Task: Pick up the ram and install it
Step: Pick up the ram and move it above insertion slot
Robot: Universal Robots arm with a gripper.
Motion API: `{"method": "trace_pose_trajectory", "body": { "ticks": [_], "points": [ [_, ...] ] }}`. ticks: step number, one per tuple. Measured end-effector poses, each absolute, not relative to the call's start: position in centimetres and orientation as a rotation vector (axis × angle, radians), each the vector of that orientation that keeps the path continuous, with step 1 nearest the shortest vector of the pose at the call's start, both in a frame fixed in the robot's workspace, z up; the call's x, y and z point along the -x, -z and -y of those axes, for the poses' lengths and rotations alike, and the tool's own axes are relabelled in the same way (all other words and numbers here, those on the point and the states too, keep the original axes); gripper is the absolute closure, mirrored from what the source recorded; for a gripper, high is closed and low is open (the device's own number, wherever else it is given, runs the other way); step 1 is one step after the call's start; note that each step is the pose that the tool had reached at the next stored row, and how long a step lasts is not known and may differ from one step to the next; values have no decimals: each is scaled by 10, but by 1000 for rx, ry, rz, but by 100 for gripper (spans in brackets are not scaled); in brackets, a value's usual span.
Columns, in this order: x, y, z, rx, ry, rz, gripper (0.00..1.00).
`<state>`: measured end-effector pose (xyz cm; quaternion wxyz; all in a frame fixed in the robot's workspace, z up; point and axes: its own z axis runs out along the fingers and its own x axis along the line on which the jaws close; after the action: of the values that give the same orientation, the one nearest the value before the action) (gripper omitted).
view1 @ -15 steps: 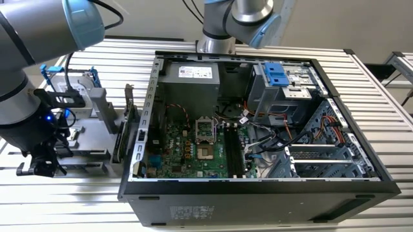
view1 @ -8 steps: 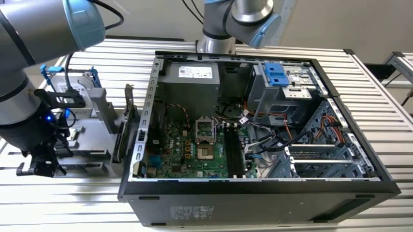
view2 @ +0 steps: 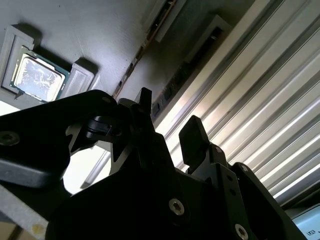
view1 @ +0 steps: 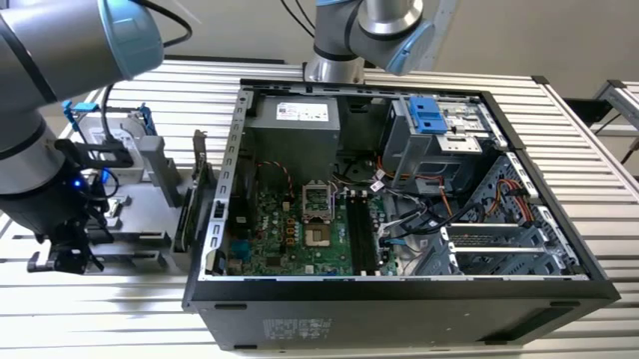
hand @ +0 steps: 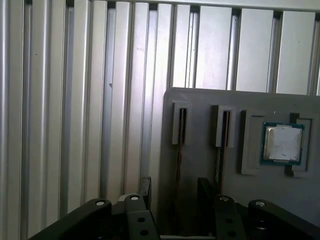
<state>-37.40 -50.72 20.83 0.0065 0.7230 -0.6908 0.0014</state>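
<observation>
In both wrist views my gripper (hand: 175, 192) (view2: 169, 112) is open over a grey parts holder (hand: 200, 107). Two thin sticks stand edge-on in the holder's slots. The ram (hand: 179, 152) is the one lined up with the gap between my fingers, and I cannot tell if they touch it. In the second wrist view its thin edge (view2: 150, 42) runs away from the fingers (view2: 192, 132). The other stick (hand: 220, 150) stands beside it. In the exterior view my gripper (view1: 62, 258) hangs low at the far left, well apart from the motherboard's black slots (view1: 361, 228).
A processor chip (hand: 282, 142) lies in a pocket of the holder. The open computer case (view1: 399, 288) stands mid-table, full of cables and drive bays. A dark card with a bracket (view1: 196, 191) and a blue-framed drive (view1: 105, 127) stand between my arm and the case.
</observation>
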Motion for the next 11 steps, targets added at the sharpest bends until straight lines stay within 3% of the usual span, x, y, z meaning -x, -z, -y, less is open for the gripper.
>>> {"method": "trace_pose_trajectory", "body": {
  "ticks": [11],
  "points": [
    [374,-199,504,-2265,1,2164,0]
  ]
}}
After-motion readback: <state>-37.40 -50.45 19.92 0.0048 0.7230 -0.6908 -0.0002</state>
